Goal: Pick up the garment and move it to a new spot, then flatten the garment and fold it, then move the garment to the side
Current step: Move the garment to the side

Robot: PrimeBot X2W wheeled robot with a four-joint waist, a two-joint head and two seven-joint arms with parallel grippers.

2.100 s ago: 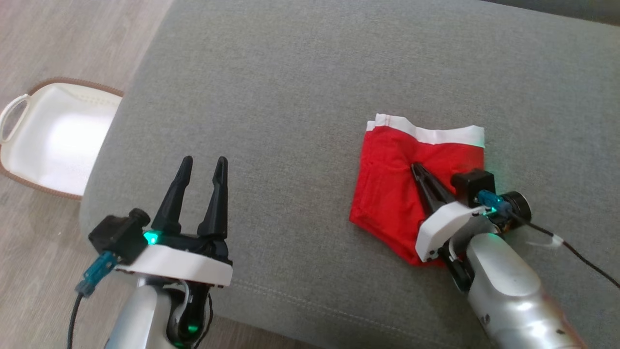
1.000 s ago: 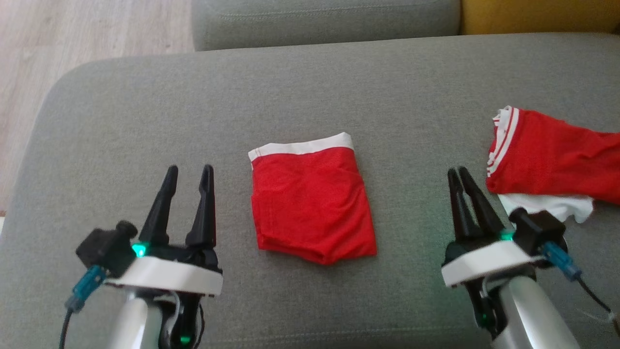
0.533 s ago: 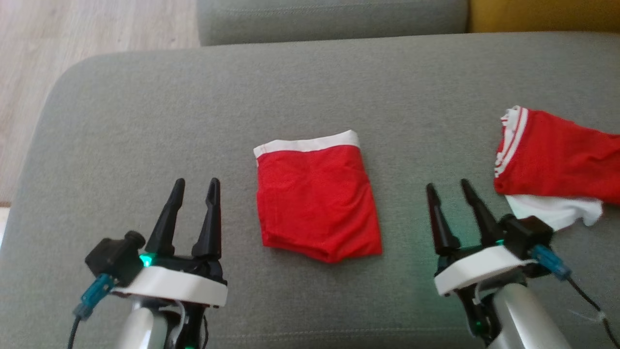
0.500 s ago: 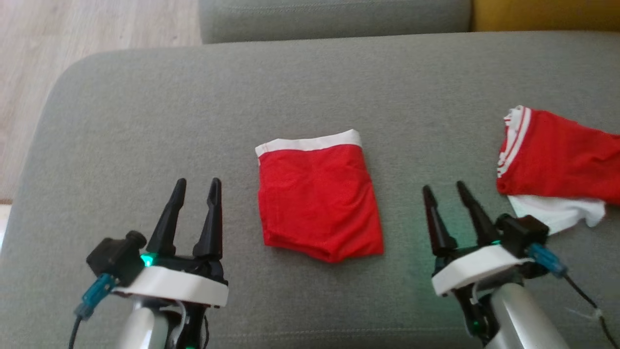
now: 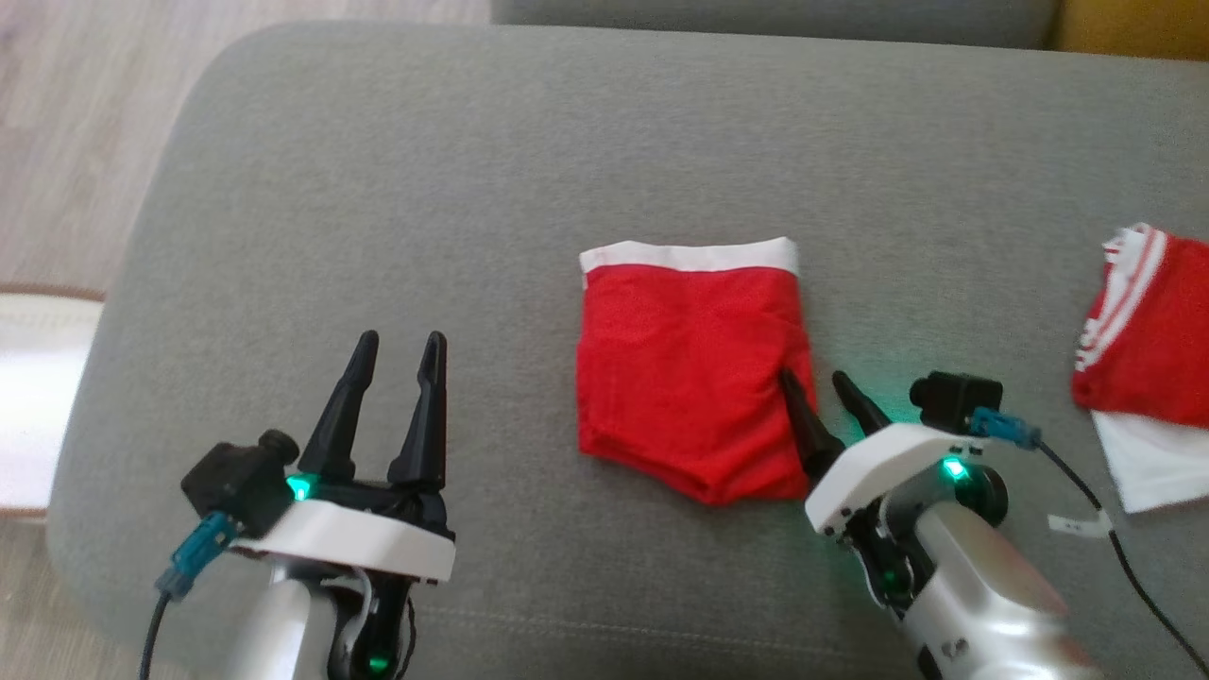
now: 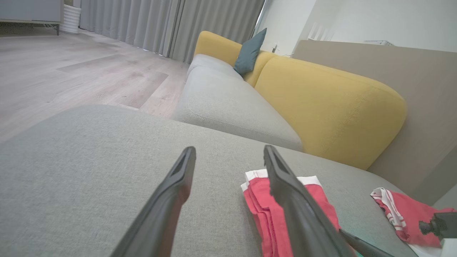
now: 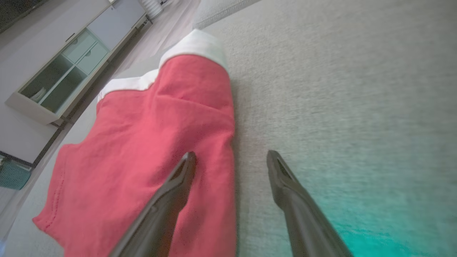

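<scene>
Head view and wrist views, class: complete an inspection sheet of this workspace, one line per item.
Surface: grey cushion, seam near front edge.
Job's things: red shorts, white waistband, folded flat mid-cushion.
Clutter: second red-and-white garment at right edge.
Grippers: left pincer open, apart from shorts; right pincer open, straddling shorts' right edge.
Cables: black cable trailing from right wrist.
Surroundings: wood floor, white basket at left, yellow sofa beyond.

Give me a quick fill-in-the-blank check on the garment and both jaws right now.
The folded garment is red with a ___ waistband.
It lies on the ___ sofa cushion.
The right arm's jaws stand ___, straddling its right edge.
The left arm's jaws hold ___.
Missing: white; grey; open; nothing.
</scene>
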